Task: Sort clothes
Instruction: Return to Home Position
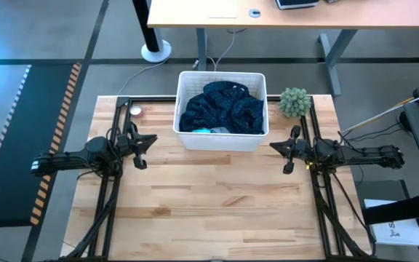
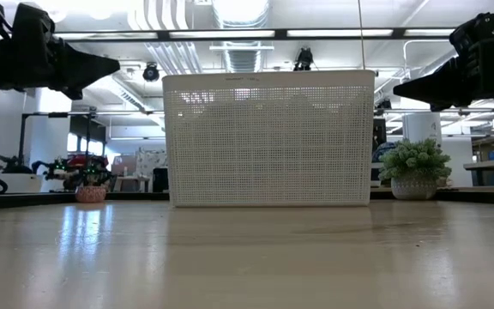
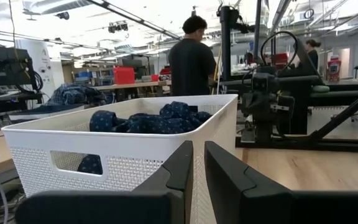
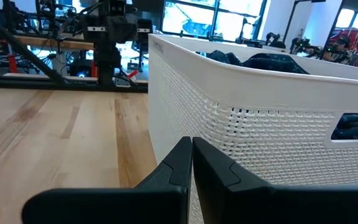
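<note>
Sitting at the far middle of the wooden table [image 1: 217, 196], the white basket [image 1: 221, 140] holds the clothes: a navy dotted garment [image 1: 224, 108] heaped on top, with a scrap of light blue fabric [image 1: 202, 130] and a bit of white showing at its near edge; whatever lies underneath is hidden by the navy heap; from table height the basket's perforated wall screens the contents almost wholly (only faint dark shapes show through). The left gripper [image 1: 150, 140] hangs just beside the basket's left side, fingers [image 3: 178, 168] nearly together with a thin gap between them, holding nothing; the right gripper [image 1: 273, 146] hangs just beside the basket's right side, its fingers [image 4: 219, 167] pressed together and empty. A small green plant [image 1: 294, 102] stands at the basket's far right corner, and a small pinkish thing [image 1: 135, 110] near the far left edge is too small to make out. Beyond the table a person [image 3: 192, 56] stands with their back turned.
</note>
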You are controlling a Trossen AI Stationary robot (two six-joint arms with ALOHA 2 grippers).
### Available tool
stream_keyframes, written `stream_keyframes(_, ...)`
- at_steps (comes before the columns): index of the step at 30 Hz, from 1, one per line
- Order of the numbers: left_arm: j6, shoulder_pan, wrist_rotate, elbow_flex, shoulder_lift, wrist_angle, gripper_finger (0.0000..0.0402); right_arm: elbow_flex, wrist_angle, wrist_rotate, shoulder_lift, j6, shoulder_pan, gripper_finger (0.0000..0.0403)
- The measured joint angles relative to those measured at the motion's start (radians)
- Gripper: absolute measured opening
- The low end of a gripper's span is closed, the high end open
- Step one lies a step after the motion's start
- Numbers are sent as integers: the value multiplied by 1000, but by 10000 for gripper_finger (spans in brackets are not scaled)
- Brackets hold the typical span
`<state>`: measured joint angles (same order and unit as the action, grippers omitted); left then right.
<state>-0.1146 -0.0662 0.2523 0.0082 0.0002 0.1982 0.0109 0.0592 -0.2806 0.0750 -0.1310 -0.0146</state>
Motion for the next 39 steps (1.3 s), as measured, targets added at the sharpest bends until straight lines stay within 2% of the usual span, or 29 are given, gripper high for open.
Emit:
stream_keyframes(16,0,-1,0,0,0,0,23,0,0,0,0,0,0,0)
stream_keyframes(31,0,-1,0,0,0,0,34,0,0,0,1,0,0,0)
stream_keyframes(39,0,-1,0,0,0,0,25,0,0,0,1,0,0,0)
